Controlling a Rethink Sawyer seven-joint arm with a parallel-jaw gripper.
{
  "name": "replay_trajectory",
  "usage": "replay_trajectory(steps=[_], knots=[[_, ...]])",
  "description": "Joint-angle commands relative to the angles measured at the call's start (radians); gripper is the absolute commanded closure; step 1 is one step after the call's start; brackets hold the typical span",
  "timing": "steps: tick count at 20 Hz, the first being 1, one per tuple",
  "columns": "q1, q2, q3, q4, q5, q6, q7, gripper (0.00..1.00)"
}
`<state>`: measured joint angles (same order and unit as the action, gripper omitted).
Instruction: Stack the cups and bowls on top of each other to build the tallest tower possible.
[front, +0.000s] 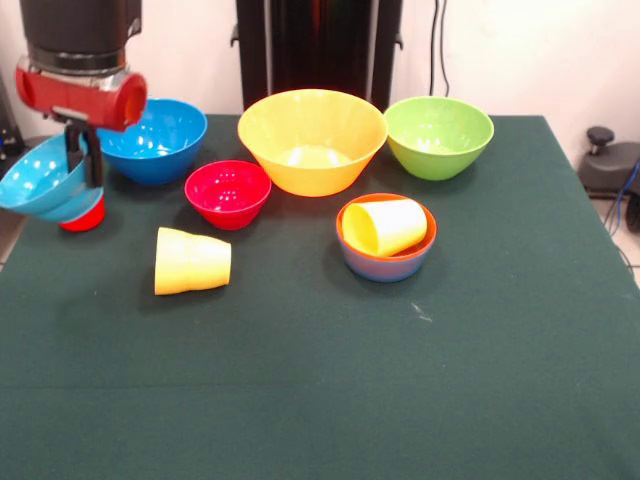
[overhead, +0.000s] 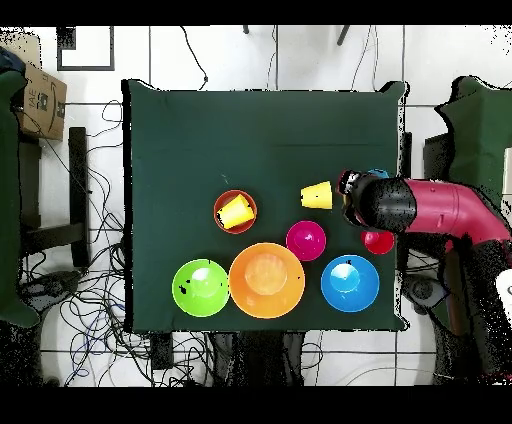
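At the table's (front: 320, 400) side edge, we see the gripper (front: 84, 160) clamped on the light-blue bowl's (front: 40, 180) rim, tilted above the red cup (front: 84, 215).

- The surface (front: 320, 400) is covered in dark green cloth.
- A large yellow-orange bowl (front: 312, 140), a lime green bowl (front: 439, 136) and a blue bowl (front: 155, 140) stand upright along one edge.
- A crimson bowl (front: 228, 193) sits just beside the yellow-orange one.
- A yellow cup (front: 192, 261) lies on its side.
- A small orange-red bowl (front: 386, 250) holds another yellow cup (front: 385, 226), tipped over.
- A red cup (front: 84, 215) stands near the side edge.
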<state>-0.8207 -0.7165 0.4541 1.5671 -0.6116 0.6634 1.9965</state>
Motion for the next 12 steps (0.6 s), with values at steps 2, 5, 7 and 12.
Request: replay_trajectory(steps=[2,5,7,12], knots=[[0.127,-0.078,0.032,0.100,0.066,0.115,-0.034,1.00],[0.196,-0.104,0.004,0.117,0.101,0.120,0.054,1.00],[0.243,-0.108,-0.022,0.122,0.114,0.108,0.111,1.00],[0.349,-0.100,-0.089,0.124,0.153,0.072,0.216,1.00]])
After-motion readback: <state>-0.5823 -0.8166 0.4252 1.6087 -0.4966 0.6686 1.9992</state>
